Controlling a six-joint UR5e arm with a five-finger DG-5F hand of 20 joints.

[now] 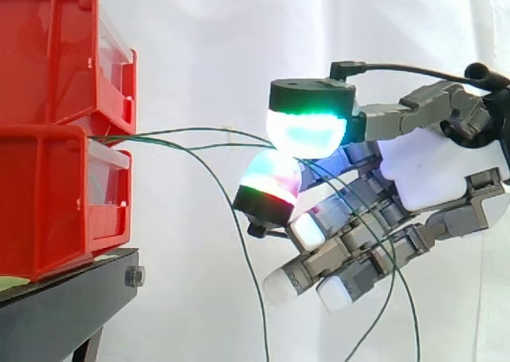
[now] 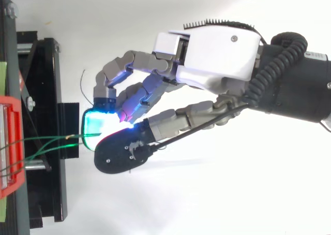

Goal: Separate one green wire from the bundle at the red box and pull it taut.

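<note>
Two stacked red bins (image 1: pixel 56 131) stand at the left on a black stand (image 1: pixel 64 306). Several thin green wires (image 1: pixel 159 135) come out between the bins. Two of them run almost level to the right, to the hand (image 1: pixel 430 171). Its green-cyan glowing pad (image 1: pixel 307 131) and a magenta-red pad (image 1: pixel 271 182) are closed together on a green wire (image 1: pixel 239 135). Other strands (image 1: pixel 239 250) sag and hang down past the curled fingers. From above, the wires (image 2: pixel 49 140) leave the red bin (image 2: pixel 10 142) and end at the cyan pad (image 2: pixel 95 123) of the hand (image 2: pixel 217 48).
The black stand (image 2: pixel 46 116) carries the bins at the left edge. A white curtain backs the scene. Open space lies below the hand and between the hand and the bins.
</note>
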